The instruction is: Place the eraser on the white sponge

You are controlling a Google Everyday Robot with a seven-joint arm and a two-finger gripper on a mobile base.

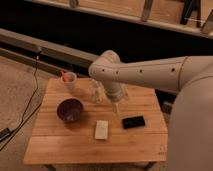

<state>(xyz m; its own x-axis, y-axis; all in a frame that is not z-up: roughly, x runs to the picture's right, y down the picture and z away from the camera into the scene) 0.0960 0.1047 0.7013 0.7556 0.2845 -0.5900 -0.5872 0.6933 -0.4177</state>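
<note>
The eraser (133, 121), a flat black block, lies on the wooden table (60, 145) right of centre. Just to its left, lying flat, is the white sponge (102, 129), a small cream pad. My gripper (117, 106) hangs fingers-down above the table, a little behind and left of the eraser and behind the sponge. It is open with nothing in it. The pale arm reaches in from the right.
A dark purple bowl (70, 110) sits left of the sponge. A clear small bottle (95, 92) stands just left of the gripper. A pale cup (68, 79) with something orange in it stands at the back left corner. A black cable (30, 102) runs along the floor on the left.
</note>
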